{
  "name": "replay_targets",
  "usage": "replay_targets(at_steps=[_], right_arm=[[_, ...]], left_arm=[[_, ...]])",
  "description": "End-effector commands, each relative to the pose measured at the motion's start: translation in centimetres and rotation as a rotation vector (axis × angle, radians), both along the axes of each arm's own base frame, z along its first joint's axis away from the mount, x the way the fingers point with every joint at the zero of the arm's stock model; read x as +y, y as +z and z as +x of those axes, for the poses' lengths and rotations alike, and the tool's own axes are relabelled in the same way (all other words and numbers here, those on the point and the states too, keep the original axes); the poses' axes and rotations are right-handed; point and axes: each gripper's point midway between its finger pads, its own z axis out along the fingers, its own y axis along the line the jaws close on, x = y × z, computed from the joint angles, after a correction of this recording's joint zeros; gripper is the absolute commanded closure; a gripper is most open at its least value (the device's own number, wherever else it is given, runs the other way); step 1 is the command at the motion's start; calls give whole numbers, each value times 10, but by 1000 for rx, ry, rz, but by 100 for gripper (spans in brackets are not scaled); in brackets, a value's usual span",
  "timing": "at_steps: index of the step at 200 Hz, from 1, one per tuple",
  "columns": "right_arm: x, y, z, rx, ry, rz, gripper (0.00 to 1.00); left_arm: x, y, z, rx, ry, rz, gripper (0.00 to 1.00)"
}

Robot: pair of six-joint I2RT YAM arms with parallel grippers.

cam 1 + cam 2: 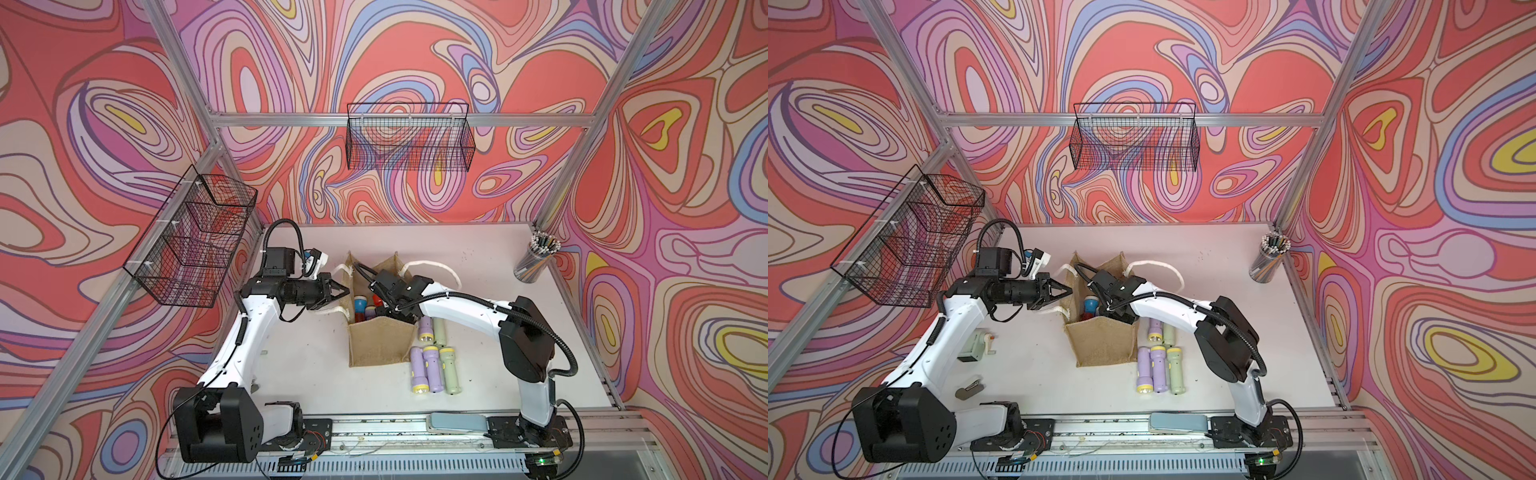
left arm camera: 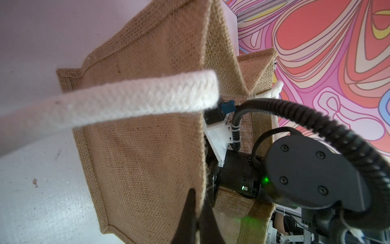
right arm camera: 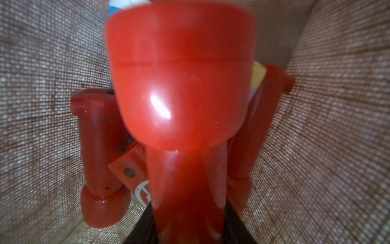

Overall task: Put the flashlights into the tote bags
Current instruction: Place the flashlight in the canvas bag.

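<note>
Pointing head-first into tote bag (image 3: 337,147): red flashlight (image 3: 181,84)

No text, label, brand or number can be read in any view. The only mark is a white curved print (image 3: 142,191) low among the red flashlights (image 3: 101,147) in the right wrist view. It is half hidden and blurred, and nothing in it is legible.
</note>
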Motion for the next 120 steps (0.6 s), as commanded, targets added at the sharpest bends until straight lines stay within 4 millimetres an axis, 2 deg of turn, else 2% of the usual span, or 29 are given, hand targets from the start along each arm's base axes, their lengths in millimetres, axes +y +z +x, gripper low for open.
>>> replay_targets(at_steps=[1, 19, 44, 89, 120], right_arm=[[-10, -8, 2, -4, -22, -65, 71], [-7, 3, 4, -24, -13, -49, 56], [-1, 28, 8, -62, 5, -5, 47], [6, 77, 10, -141, 31, 102, 41], [-4, 124, 17, -262, 9, 149, 41]], left_arm=[[-1, 4, -2, -22, -9, -3, 98], [-1, 3, -2, -21, -9, -3, 98], [0, 3, -2, -21, -7, -2, 98], [0, 3, -2, -22, -7, 1, 98], [0, 3, -2, -21, -5, 2, 98]])
